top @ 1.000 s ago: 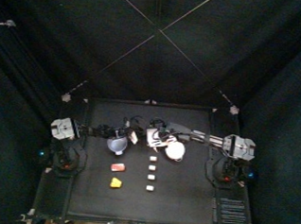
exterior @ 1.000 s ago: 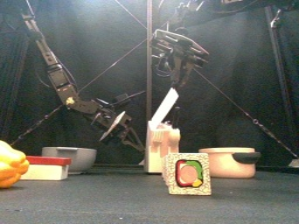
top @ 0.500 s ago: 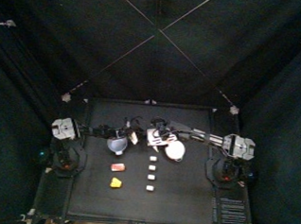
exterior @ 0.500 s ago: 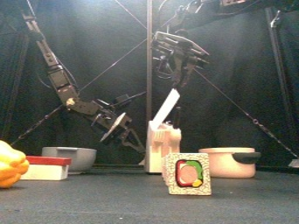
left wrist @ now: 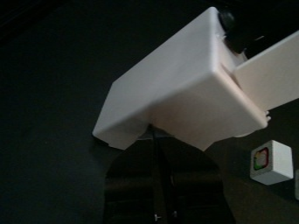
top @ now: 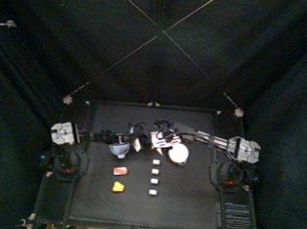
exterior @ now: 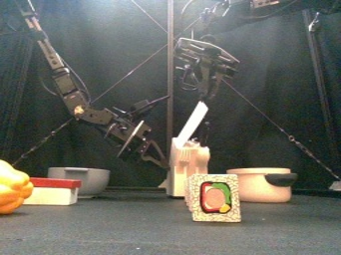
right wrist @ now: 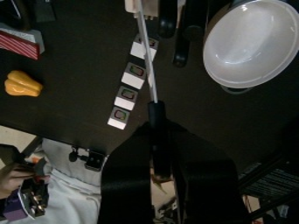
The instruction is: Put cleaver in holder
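Front view: cleaver (exterior: pixel 194 120) tilted over holder (exterior: pixel 188 167)

Right pincer (right wrist: pixel 153 131): dark jaws rise together from the bottom edge, closed on the dark handle end of the cleaver.
Cleaver (right wrist: pixel 145 52): seen edge-on as a thin whitish strip running away from the jaws toward the holder.
Holder (right wrist: pixel 149 7): whitish, at the frame's edge, at the blade's far tip; contact unclear.
White oval dish (right wrist: pixel 253 44): on the table (right wrist: pixel 70 61), beside the cleaver.
Small blocks (right wrist: pixel 128 87): a row of four, near the blade.
Yellow piece (right wrist: pixel 24 84): well apart from the row.
Red-striped piece (right wrist: pixel 20 42): near the yellow piece.
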You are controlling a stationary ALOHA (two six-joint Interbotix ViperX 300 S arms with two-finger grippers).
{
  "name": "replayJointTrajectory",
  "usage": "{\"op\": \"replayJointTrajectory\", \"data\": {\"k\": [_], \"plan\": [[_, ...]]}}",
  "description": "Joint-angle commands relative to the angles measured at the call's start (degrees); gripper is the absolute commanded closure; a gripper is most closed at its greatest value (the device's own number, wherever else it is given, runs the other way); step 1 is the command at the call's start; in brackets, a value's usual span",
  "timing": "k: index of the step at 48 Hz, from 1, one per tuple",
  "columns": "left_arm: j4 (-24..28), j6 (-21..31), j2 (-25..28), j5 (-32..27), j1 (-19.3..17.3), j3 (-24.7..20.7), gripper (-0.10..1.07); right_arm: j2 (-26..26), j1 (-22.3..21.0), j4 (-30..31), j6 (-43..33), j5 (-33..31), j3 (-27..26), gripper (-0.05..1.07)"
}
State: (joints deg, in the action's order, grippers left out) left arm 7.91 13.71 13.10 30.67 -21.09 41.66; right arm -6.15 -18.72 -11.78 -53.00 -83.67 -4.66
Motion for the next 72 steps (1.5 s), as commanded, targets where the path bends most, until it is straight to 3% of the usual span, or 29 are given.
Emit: {"op": "replayJointTrajectory", "data": {"k": [1,23,29,40,58,72], "plan": [[0.09,0.00,-1.93,0.18,0.62,-0.35,0.63,1.05,-1.32,0.09,-0.18,-0.44,-1.58,0.68],[-0.35,-0.09,-5.10,0.62,-1.49,3.96,0.63,1.05,-1.85,0.35,0.00,-3.69,-1.67,0.68],[-0.35,-0.35,-5.10,1.85,-2.02,3.16,0.63,1.05,-1.93,0.88,0.18,-3.69,-2.20,0.68],[-0.44,-0.62,-3.08,4.66,-6.50,0.00,0.63,0.35,-2.81,0.70,0.18,-3.69,-2.64,0.68],[-0.35,-0.53,4.83,4.66,-6.59,-6.24,0.63,-1.76,-3.87,0.79,0.35,-3.43,-3.69,0.68],[-0.44,-0.44,5.01,4.31,-6.42,-6.33,0.63,-4.66,-3.60,2.55,0.53,-3.43,-6.68,0.66]]}}
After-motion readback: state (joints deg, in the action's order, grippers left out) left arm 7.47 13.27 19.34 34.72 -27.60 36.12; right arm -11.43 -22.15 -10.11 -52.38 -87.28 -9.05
